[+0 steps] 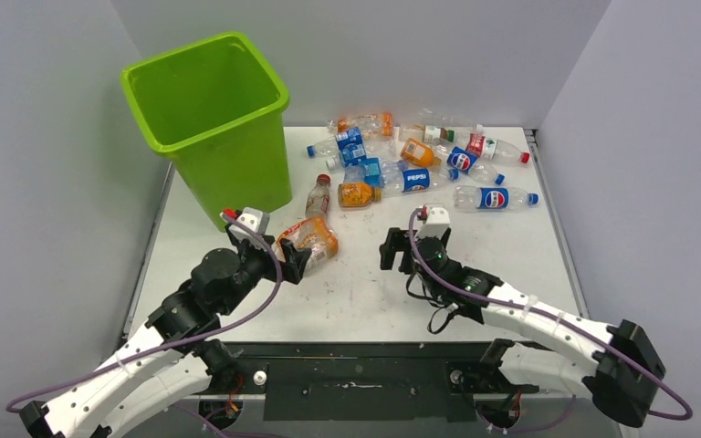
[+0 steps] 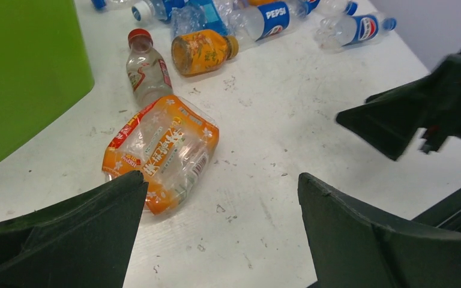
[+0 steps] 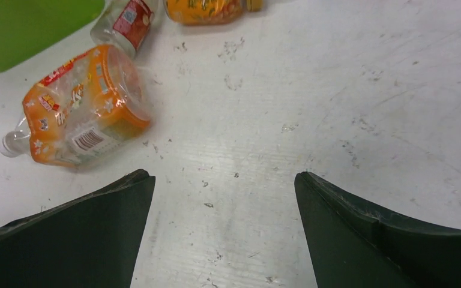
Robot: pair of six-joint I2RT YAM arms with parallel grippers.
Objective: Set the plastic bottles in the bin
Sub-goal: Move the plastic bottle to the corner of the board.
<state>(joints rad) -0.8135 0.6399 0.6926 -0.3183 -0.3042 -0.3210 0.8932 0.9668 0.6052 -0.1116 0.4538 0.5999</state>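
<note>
We see bright, even light from above, faint soft shadows on the bench (image 1: 365, 283), and small glints on the crushed orange bottle (image 2: 162, 150); the wrist views look slightly soft.

Blue-label bottle (image 2: 264, 18), far middle: "PEPSI", white letters
Clear bottle (image 2: 355, 30), far right: Pepsi globe logo
Crushed orange-label bottle (image 3: 78, 108), near left: barcode; lettering unreadable

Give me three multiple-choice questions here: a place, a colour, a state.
1. The bin stands: A far left; B far right; C near centre.
2. The crushed bottle by the left gripper has a label that is: A blue; B orange; C green.
3. The left gripper is: A shut on a bottle; B open, empty; C out of view.
Answers: 1 A, left of the bottle pile; 2 B, orange in both wrist views; 3 B, fingers apart, nothing held between.
</note>
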